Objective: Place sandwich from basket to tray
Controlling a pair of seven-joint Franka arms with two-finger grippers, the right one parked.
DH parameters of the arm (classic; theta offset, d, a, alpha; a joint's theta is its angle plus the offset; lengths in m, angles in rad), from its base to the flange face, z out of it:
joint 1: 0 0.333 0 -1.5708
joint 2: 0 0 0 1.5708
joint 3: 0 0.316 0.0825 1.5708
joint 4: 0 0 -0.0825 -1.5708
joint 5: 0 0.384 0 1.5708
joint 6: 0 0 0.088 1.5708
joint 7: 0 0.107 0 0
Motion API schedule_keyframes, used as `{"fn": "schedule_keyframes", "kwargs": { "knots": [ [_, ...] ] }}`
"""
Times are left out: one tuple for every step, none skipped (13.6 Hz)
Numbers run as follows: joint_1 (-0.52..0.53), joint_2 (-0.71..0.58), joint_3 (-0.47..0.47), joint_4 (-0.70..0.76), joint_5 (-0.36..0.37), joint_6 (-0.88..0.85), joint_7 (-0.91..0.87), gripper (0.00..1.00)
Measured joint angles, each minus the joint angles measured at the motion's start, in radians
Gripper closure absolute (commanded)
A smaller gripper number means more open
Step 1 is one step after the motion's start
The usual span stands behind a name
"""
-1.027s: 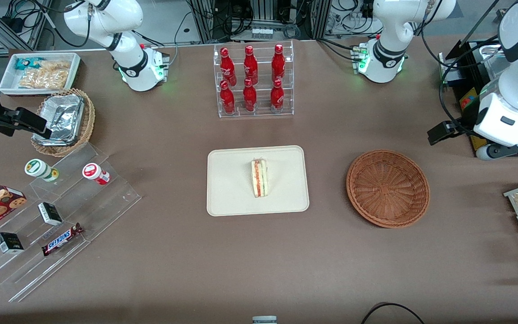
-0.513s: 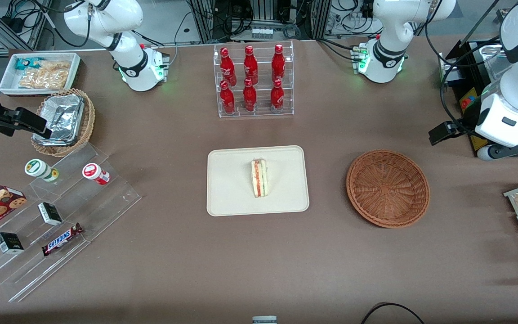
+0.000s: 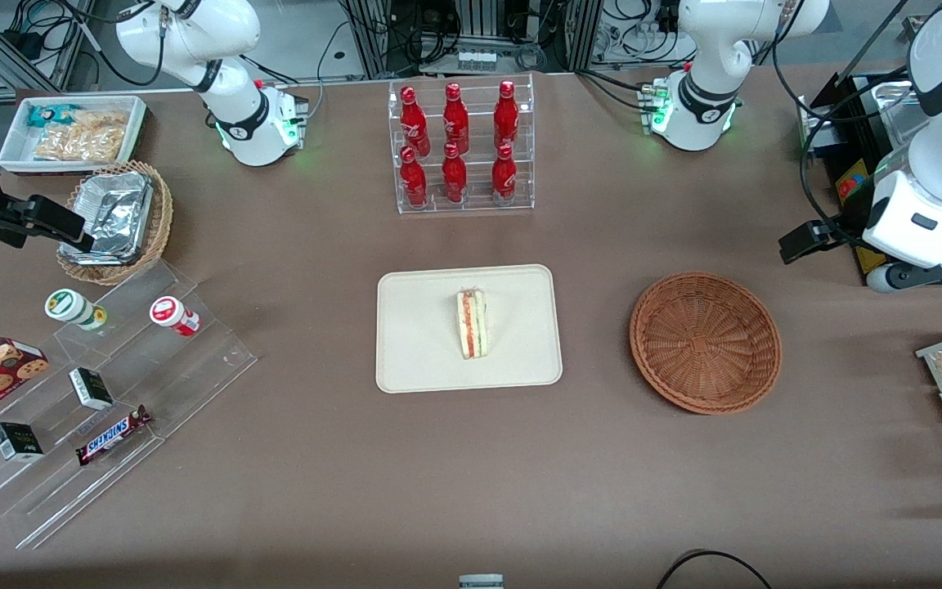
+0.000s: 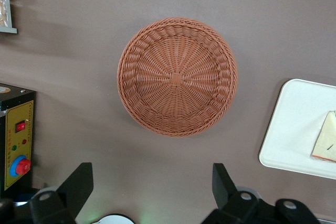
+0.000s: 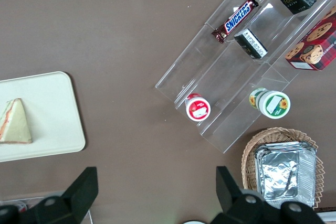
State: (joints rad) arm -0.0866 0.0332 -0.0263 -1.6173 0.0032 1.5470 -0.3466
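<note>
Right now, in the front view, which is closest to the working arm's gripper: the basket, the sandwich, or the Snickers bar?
From the gripper, jaws open:
1. Basket, empty, beside it.
2. Sandwich, on the tray, mid-table.
3. Snickers bar, toward the parked arm's end.

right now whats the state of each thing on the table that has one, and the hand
sandwich: lying on the tray, cut edge up, nothing touching it
tray: flat on the table, holding only the sandwich
basket: upright, bare inside
hand: open, holding nothing, hanging above the table beside the basket toward the working arm's end
cola bottles: upright in the clear rack
foil-lined basket: upright, foil crumpled
</note>
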Motion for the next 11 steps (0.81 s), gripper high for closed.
{"fn": "schedule_keyframes", "kwargs": {
  "knots": [
    [0.0,0.0,0.0,0.0,0.0,0.0,0.0,0.0],
    [0.0,-0.001,0.0,0.0,0.0,0.0,0.0,0.0],
    [0.0,-0.001,0.0,0.0,0.0,0.001,0.001,0.0],
    [0.0,-0.002,0.0,0.0,0.0,0.001,0.004,0.0],
    [0.001,-0.003,0.001,0.0,0.0,0.001,0.011,0.0],
    [0.004,-0.003,0.003,0.0,0.0,0.001,0.019,0.0],
    [0.009,-0.003,0.005,0.0,0.0,0.001,0.026,0.0],
    [0.014,-0.003,0.005,0.001,0.0,0.001,0.03,0.0],
    [0.016,-0.003,0.005,0.004,0.0,0.001,0.032,0.0],
    [0.016,-0.003,0.005,0.007,0.0,0.001,0.033,0.0],
    [0.016,-0.003,0.005,0.009,0.0,0.001,0.037,0.0]
  ]
}}
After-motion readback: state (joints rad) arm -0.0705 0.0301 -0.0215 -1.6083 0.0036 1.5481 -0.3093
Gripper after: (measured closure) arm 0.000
